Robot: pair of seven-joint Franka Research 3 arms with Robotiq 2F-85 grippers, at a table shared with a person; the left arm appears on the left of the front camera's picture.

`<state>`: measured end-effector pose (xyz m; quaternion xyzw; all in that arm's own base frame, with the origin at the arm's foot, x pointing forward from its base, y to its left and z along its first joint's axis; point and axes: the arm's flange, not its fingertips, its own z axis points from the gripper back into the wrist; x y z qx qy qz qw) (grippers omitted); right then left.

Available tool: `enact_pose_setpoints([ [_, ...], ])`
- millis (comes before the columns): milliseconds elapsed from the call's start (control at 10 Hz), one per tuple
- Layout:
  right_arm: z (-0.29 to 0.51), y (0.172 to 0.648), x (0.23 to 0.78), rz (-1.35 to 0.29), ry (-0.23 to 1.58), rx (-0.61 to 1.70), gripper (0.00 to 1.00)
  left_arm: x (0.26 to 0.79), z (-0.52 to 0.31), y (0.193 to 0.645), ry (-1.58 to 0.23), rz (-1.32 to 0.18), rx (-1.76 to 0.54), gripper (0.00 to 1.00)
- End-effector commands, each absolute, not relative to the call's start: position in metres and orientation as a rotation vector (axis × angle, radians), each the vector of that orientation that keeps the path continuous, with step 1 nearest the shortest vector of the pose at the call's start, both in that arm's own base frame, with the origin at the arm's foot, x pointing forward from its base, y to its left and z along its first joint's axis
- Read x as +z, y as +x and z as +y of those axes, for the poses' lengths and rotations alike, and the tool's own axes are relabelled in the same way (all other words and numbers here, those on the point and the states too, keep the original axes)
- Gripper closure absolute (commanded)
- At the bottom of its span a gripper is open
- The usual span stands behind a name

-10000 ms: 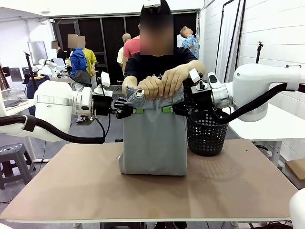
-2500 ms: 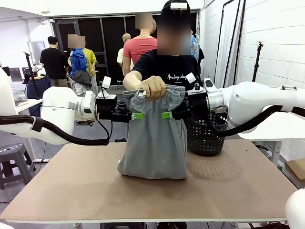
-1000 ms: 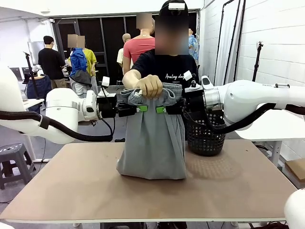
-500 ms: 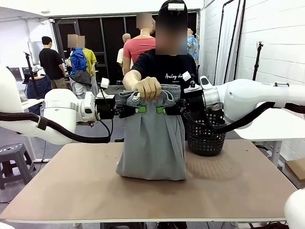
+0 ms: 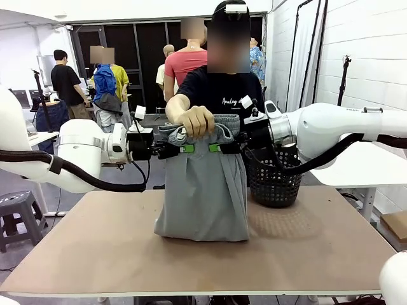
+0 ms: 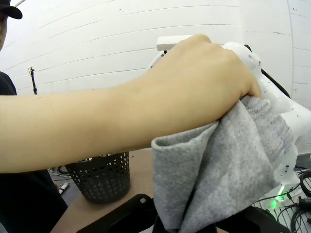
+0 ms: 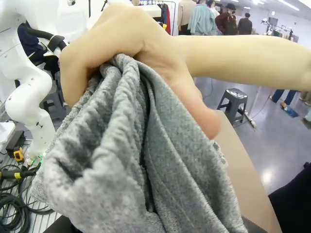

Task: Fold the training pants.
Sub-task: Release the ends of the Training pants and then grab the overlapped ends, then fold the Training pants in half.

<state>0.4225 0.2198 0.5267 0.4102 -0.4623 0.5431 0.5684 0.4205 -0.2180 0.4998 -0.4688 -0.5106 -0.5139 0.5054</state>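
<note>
White print is seen on the person's black shirt; "Analog" can just be made out, the rest is too small to read. No other legible writing is noted.

One pair of training pants is held up over the middle of the surface, waistband on top, lower end hanging straight. The waistband is gripped at its centre by the person's hand.

Left claw is clenched on the training pants just under the waistband, on the picture-left side. Right claw is clenched on the same fabric just beside it, on the picture-right side. Green pads of both are seen nearly meeting at the middle of the cloth, directly below the hand.

In the left wrist view the grey cloth is seen hanging from the hand close ahead of the claw. In the right wrist view the ribbed grey fabric is seen bunched under the hand.

One black mesh basket is seen standing on the surface just right of the pants.

Count: two claws, one hand on the pants, one basket.
</note>
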Motion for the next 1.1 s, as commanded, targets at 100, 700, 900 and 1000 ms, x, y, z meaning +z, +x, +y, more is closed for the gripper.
enact_pose_setpoints([
  [100, 0.2193, 0.4204, 0.5275, -1.096, 0.969, 1.269, 1.00, 0.5009, -0.2191, 0.4204, -1.131, -1.249, -1.237, 1.00],
  [700, 0.2193, 0.4204, 0.5275, -1.096, 0.969, 1.269, 1.00, 0.5009, -0.2191, 0.4204, -1.131, -1.249, -1.237, 1.00],
  [900, 0.2193, 0.4204, 0.5275, -1.096, 0.969, 1.269, 1.00, 0.5009, -0.2191, 0.4204, -1.131, -1.249, -1.237, 1.00],
  [1000, 0.2193, 0.4204, 0.5275, -1.096, 0.969, 1.269, 1.00, 0.5009, -0.2191, 0.4204, -1.131, -1.249, -1.237, 1.00],
])
